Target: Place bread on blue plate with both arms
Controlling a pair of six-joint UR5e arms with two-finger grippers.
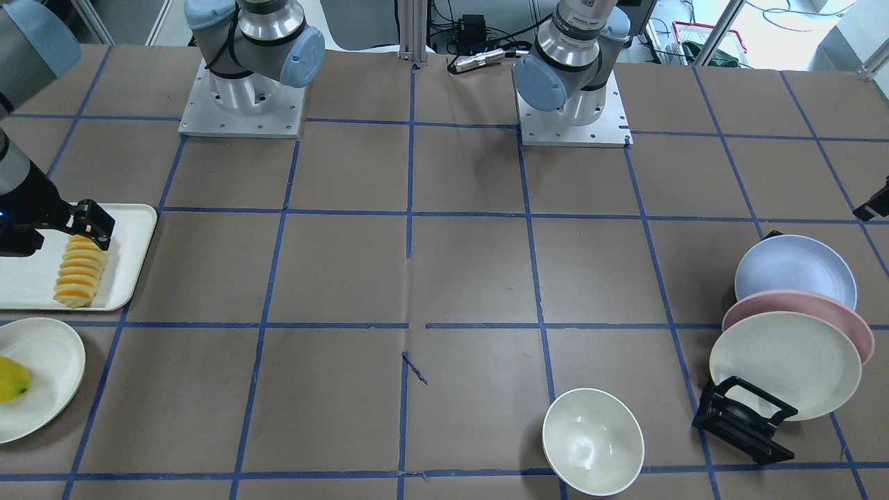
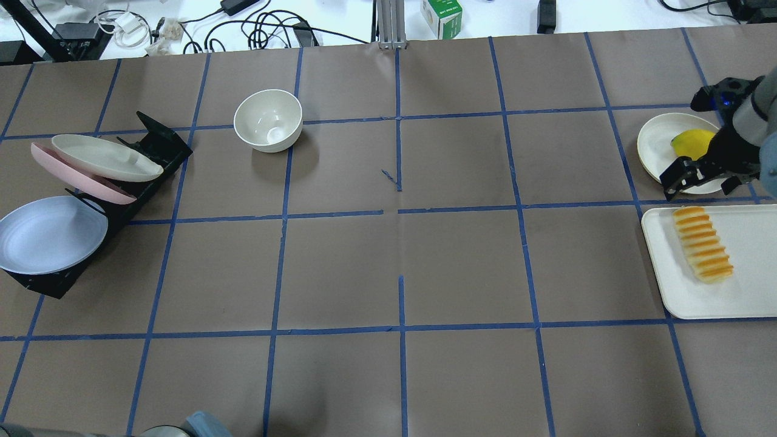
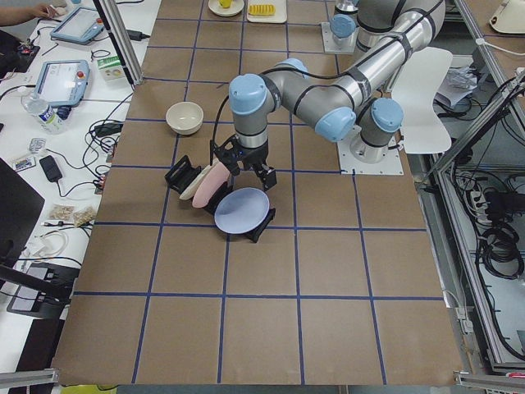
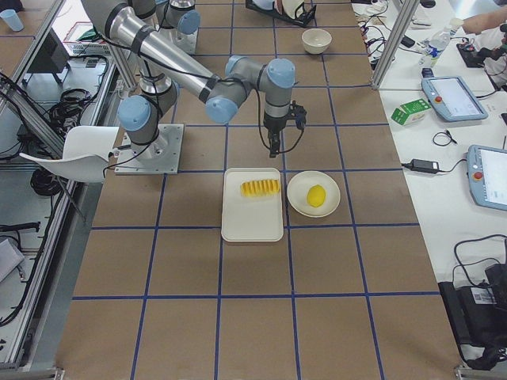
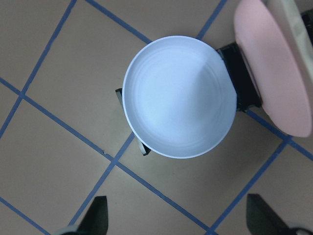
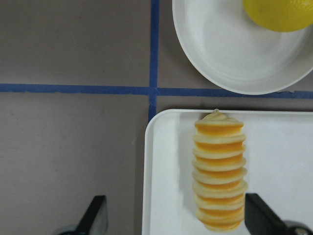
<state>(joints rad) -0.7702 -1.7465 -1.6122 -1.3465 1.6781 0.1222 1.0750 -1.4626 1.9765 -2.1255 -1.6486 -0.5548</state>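
Observation:
The bread (image 2: 703,244) is a ridged orange-yellow loaf lying on a white tray (image 2: 753,267); it also shows in the front view (image 1: 80,272) and the right wrist view (image 6: 219,169). My right gripper (image 2: 683,176) hangs open and empty above the tray's end of the loaf, with a fingertip on each side in the right wrist view (image 6: 176,223). The blue plate (image 2: 48,235) leans in a black rack (image 2: 152,145). My left gripper (image 5: 178,220) is open and empty above the blue plate (image 5: 180,103), as the left side view (image 3: 246,168) shows.
A pink plate (image 2: 73,176) and a cream plate (image 2: 103,158) stand in the same rack. A white bowl (image 2: 268,120) sits near the table's edge. A cream plate (image 2: 658,142) with a yellow fruit (image 2: 692,142) lies beside the tray.

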